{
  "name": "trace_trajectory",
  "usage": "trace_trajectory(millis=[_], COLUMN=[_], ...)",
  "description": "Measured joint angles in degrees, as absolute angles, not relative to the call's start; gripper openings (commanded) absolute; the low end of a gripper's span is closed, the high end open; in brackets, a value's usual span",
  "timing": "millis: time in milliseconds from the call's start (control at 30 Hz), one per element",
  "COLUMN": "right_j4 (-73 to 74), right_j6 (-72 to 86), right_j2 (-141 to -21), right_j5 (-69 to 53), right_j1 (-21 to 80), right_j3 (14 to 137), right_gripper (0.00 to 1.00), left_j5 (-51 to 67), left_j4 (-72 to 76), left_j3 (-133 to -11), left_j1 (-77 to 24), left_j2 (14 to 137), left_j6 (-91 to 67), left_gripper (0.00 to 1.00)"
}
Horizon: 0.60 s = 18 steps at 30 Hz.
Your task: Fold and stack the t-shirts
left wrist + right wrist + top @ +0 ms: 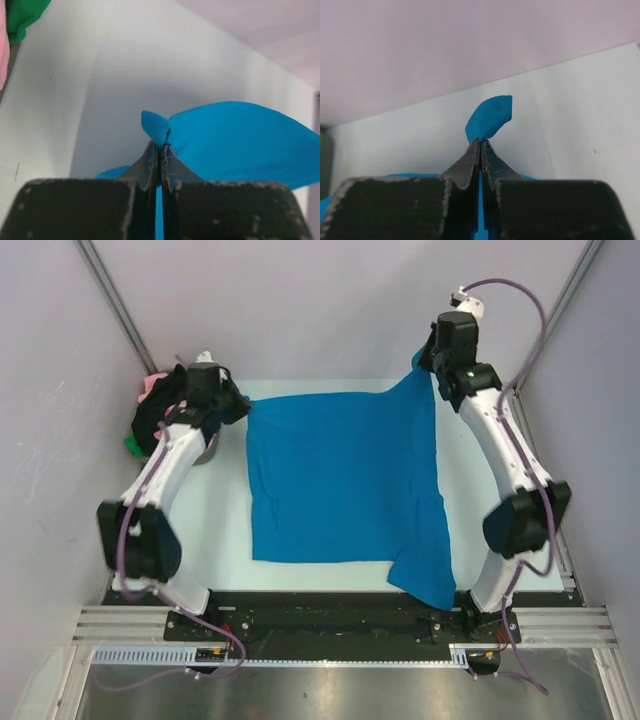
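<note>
The blue shirt (345,480) is hanging from the two grippers, stretching back toward the arm bases, with its far edge pulled up off the table (225,525). The left gripper (238,405) is pinching one far corner with its jaws shut tight on the cloth, a small tuft poking out past the tips in its wrist view. The right gripper (428,368) is clamping the other far corner the same way and is sitting higher, so the cloth below it is hanging in a slanted drape, and a flap is spilling over the near table edge. Just outside the left gripper, the other shirts (150,420) are waiting in a pink, black and green heap. I'd say the shirt is being lifted and stretched out to be spread before any fold. Next, both arms should travel together, keeping that edge taut while lifting the whole shirt into the air.
</note>
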State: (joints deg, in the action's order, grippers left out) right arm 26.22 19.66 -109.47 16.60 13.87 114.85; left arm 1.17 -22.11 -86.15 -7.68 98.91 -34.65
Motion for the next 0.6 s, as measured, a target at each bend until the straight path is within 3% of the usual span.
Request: trace_trajectory(millis=[133,300,600], right_j4=[25.69,25.78,22.44], right_j6=[18.46,15.25,11.84], right_j2=[-92.79,-71.88,-42.28], right_j5=[19.92,24.58,25.30], right_j1=[19.05,27.59,32.73], right_j3=[105.38,98.02,99.77], right_gripper=[0.00,0.00,0.00], left_j5=[3.22,5.19,10.35], left_j4=[-20.73,-22.15,-31.27], left_j3=[-77.93,-76.97,-93.54], left_j1=[-7.97,-8.14,-8.14], left_j2=[79.96,60.69,44.42], left_j6=[-36.18,-35.99,-31.64], left_gripper=[0.00,0.00,0.00])
